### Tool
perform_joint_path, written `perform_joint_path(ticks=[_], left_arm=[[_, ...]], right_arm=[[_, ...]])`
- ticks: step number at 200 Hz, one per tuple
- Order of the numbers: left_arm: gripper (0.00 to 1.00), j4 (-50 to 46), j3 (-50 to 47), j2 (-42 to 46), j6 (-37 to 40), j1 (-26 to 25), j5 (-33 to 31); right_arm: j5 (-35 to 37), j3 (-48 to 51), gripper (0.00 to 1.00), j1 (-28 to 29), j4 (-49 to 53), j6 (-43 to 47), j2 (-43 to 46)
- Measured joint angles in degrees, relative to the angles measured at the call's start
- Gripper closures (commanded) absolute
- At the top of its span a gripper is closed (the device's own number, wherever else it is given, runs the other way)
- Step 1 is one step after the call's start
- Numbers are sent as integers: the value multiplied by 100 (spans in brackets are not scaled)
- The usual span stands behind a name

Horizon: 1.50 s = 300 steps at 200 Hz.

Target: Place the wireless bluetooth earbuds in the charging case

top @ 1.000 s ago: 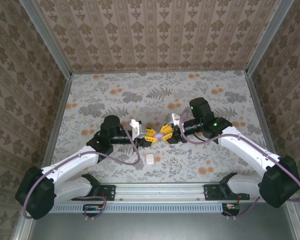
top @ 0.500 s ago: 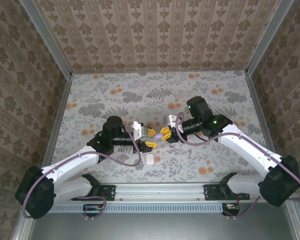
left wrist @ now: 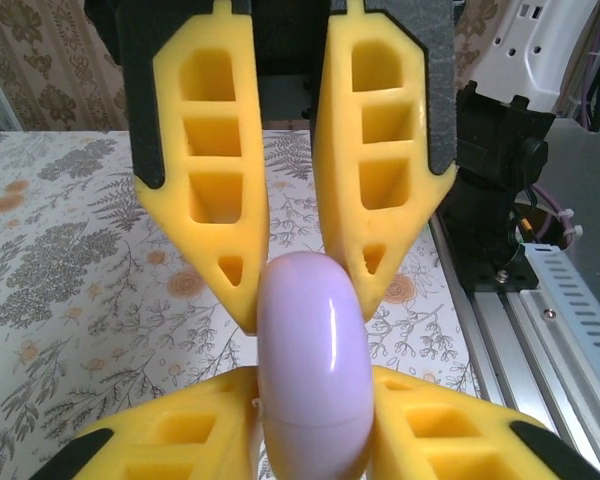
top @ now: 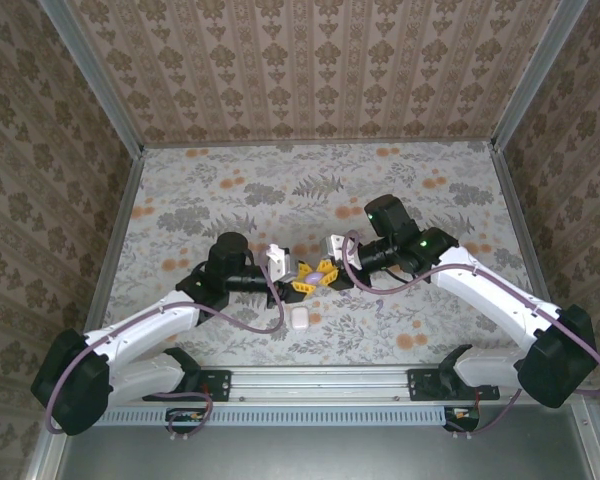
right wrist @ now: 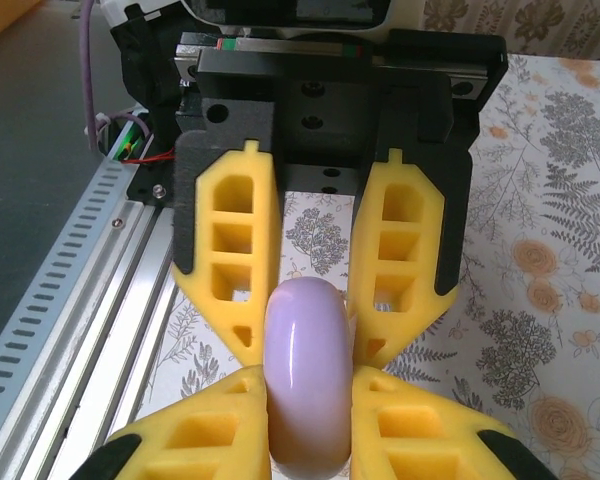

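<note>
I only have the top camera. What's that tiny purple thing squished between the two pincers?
Observer: The left wrist camera shows a smooth, glossy purple disc, seen edge-on.
Operator: Who's holding it?
Observer: Both. The left pincer and the right pincer each press on its two sides.
Operator: What are the fingers like?
Observer: The yellow fingers are chunky wedges with hollow windows, narrowing to tips at the disc.

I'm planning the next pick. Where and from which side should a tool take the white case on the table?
Probably from straight above, pinching the white case across its longer sides: it lies flat and alone, and looks narrower that way. The left tool, now on the purple disc, is nearest.
</note>
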State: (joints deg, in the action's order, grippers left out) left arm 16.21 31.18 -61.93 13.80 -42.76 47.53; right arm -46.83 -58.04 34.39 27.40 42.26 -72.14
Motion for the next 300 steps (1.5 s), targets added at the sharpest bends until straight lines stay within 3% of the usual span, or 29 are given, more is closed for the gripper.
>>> perform_joint_path(ticks=[25, 50, 77, 217, 300], left_arm=[[81, -24, 0, 0, 17, 0, -26], [82, -39, 11, 0, 37, -2, -37], [83, -46, 13, 0, 37, -2, -37], [86, -50, 15, 0, 37, -33, -168], [87, 1123, -400, -229, -426, 133, -323]], right_arm=[[17, 0, 80, 0, 2, -26, 0], [31, 2, 61, 0, -17, -87, 0], [116, 2, 55, 0, -199, -190, 9], [273, -293, 55, -503, -820, -1001, -26], [542, -332, 55, -501, -894, -1840, -76]])
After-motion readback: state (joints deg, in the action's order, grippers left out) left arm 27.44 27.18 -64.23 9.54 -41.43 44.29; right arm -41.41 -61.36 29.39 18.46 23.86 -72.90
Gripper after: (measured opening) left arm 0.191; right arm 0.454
